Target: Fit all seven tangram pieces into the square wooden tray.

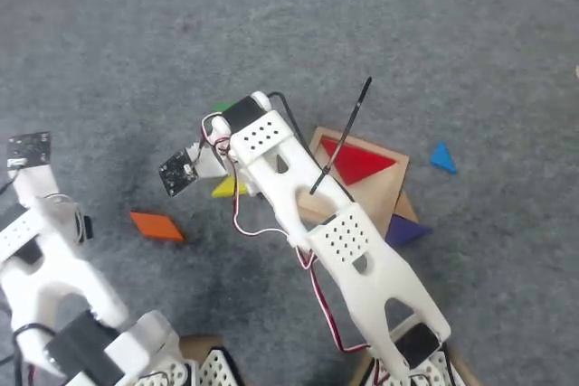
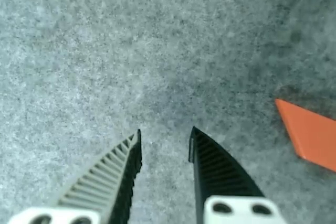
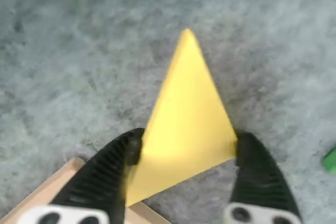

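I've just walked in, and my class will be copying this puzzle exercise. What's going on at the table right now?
The right gripper is closing on a flat yellow triangle just beside the square wooden tray, where a red triangle already lies. The left gripper hangs open above the grey felt, next to an orange parallelogram. A small blue triangle lies apart from the tray, and a purple triangle sits at its corner, not yet fitted.

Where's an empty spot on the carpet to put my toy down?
The wide grey carpet beyond the wooden tray and blue triangle is bare, also the stretch beyond the orange piece. It's crowded by the tray, where the right tool is closing on the yellow triangle.
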